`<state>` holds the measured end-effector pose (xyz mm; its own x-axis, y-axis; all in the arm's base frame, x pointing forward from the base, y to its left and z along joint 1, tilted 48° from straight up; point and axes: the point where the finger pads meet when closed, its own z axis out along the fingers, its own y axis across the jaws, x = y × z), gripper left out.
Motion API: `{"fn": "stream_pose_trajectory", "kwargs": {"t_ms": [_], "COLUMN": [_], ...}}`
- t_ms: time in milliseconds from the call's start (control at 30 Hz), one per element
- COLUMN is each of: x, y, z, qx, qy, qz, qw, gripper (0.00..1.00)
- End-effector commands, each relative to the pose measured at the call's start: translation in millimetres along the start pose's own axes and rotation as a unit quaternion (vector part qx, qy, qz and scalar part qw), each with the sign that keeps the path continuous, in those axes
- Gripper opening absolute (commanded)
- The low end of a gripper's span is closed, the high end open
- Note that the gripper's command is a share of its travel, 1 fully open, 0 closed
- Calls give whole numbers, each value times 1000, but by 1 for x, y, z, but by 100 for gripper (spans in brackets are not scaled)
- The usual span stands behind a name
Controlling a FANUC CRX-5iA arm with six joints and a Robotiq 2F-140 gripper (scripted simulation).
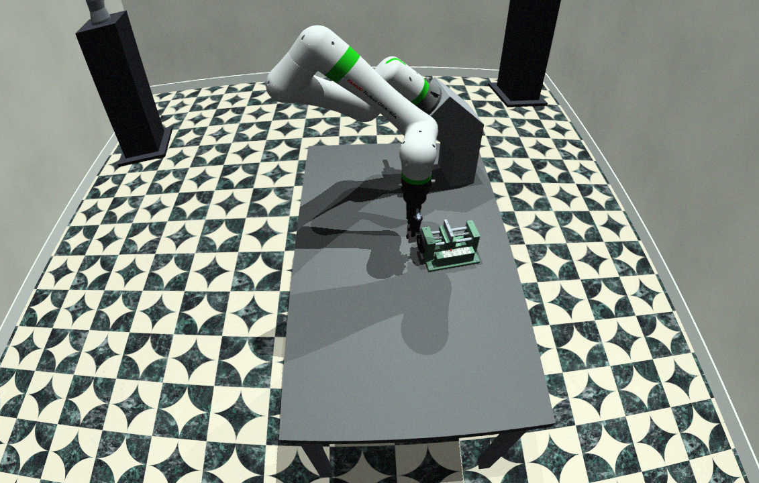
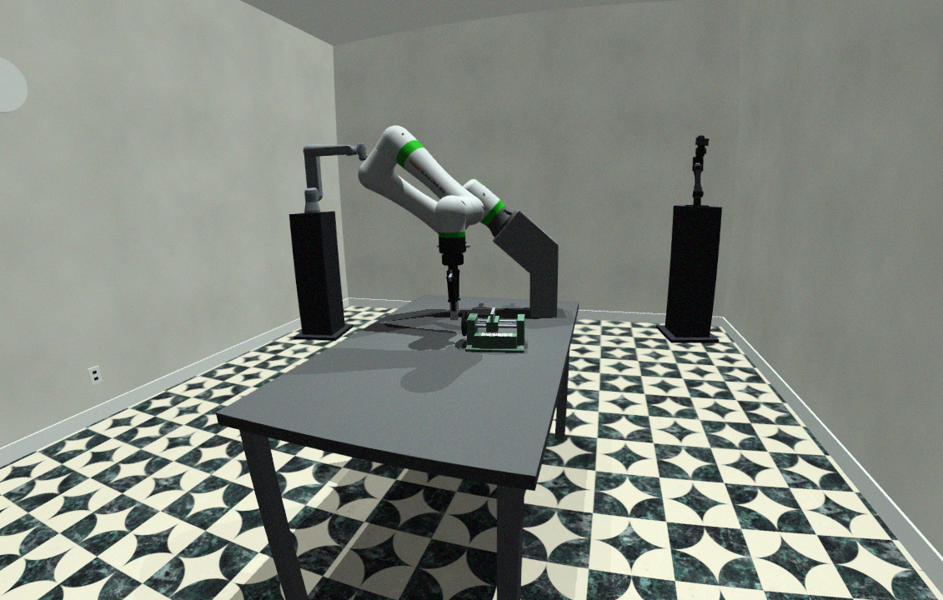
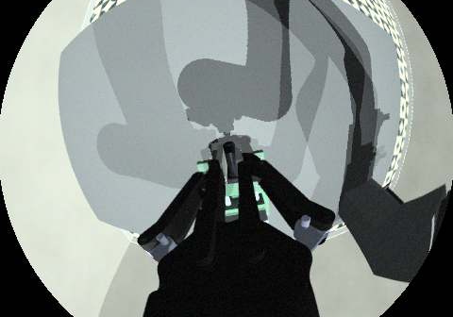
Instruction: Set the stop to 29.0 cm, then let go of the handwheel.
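Near the middle of the counter's [image 1: 412,390] [image 2: 385,402] [image 3: 80,91] width, seen from above, the gripper [image 1: 411,235] [image 2: 453,316] [image 3: 230,150], pinched narrow on the handwheel [image 1: 421,241] [image 2: 463,323] [image 3: 229,153] peg, could slip if its arc drifts.

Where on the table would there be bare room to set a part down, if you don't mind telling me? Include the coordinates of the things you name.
The near half of the table [image 1: 424,390] [image 2: 385,417], between its front edge and the green fixture [image 1: 453,261] [image 2: 495,342], carries only shadows. It is crowded beside the fixture, where the gripper [image 1: 413,235] [image 2: 453,316] [image 3: 230,150] stands.
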<state>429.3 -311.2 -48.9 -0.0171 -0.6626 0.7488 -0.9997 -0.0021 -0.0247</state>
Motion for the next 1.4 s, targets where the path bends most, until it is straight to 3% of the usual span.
{"fn": "stream_pose_trajectory", "kwargs": {"t_ms": [0,600,1367], "x": [0,0,0], "y": [-8,-32,-28], "z": [1,23,51], "qx": [0,0,0], "qy": [0,0,0], "qz": [0,0,0], "qw": [1000,1000,1000], "gripper": [4,4,4]}}
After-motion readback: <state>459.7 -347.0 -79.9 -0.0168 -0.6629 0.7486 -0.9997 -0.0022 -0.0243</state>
